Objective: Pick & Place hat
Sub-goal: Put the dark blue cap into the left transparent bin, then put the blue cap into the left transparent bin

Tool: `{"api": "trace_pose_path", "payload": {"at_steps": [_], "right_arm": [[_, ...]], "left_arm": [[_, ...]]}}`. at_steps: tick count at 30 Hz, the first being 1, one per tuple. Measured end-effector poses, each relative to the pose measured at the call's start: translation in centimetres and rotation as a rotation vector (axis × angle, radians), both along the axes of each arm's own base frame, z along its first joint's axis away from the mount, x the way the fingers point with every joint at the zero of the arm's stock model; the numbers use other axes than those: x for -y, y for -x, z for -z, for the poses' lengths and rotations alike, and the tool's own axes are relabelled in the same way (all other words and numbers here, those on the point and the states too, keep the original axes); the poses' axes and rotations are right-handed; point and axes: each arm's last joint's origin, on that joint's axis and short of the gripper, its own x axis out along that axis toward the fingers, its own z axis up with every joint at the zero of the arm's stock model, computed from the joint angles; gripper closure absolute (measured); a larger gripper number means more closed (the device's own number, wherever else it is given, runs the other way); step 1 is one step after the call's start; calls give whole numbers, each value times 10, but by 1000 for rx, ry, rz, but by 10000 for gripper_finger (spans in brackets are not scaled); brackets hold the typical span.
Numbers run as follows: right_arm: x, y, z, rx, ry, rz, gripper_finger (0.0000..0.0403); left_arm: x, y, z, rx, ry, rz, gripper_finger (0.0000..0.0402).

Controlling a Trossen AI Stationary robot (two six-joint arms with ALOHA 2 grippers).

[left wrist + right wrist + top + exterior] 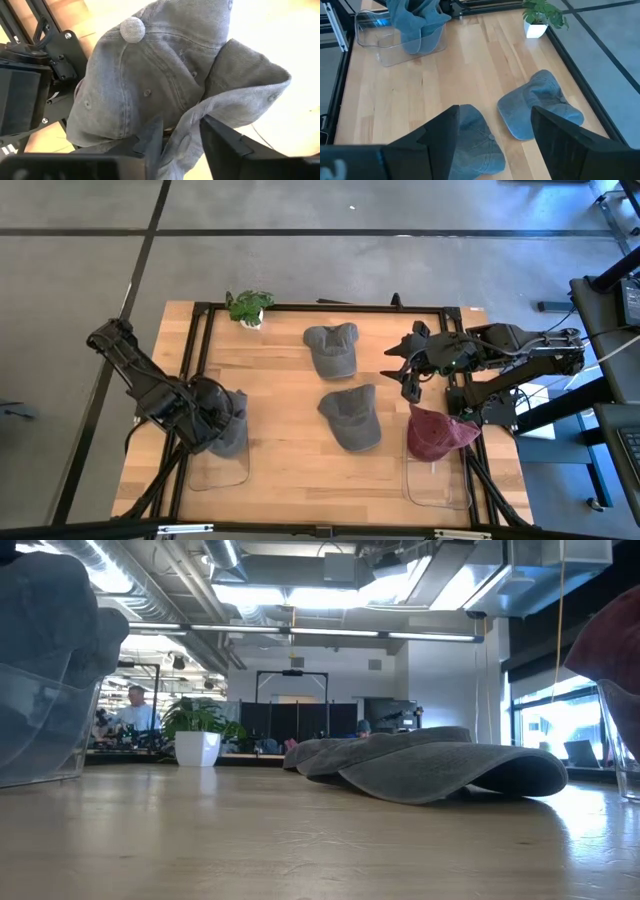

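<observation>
Holding the right gripper (408,378) above the table (280,385) at right of centre in the high view, fingers spread wide and carrying nothing. Looking past those fingers in the right wrist view, framing the lower grey hat (475,137) in the gap between them, with the upper grey hat (540,105) lying beyond it toward the potted plant (540,17). Lying to the picture's left of the jaws in the high view, the lower grey hat (352,418), crown toward the top of the frame and brim toward the bottom, so running its long axis roughly up and down the picture; probably calling for a short reach leftward and a descent, the right arm being much the nearer. Keeping the left gripper (222,425) at lower left over the left bin (215,475), fingers drawn close on a fold of the folded grey hat (150,75), apparently pinching it, the hat itself resting in or just above that bin. Resting already in the right bin (435,485) at lower right, the maroon hat (435,435). Working on pale, level wooden boards inside a black frame. Looking level across the table into a lit, open workspace, with a person (135,705) sitting far off at the left of the low view.
</observation>
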Motion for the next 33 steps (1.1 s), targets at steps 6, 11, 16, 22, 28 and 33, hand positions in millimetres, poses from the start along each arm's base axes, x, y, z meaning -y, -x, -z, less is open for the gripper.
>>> {"api": "trace_pose_path", "payload": {"at_steps": [6,11,16,22,28,33], "right_arm": [[0,0,0,-1,1,-2,157],[0,0,0,1,-2,0,157],[-1,-6,1,14,-2,-2,157],[1,-39,24,-95,-67,-34,157],[32,-84,66,-266,-231,42,157],[65,-100,107,-489,-348,178,157]], "left_arm": [[-5,4,-4,40,7,-32,229],[-15,10,-13,164,-45,-58,221],[-29,14,-26,449,-207,-111,224],[-34,-6,-44,695,-342,-13,222],[-52,-47,-58,730,-325,237,224],[-77,-76,-68,805,-366,460,222]]}}
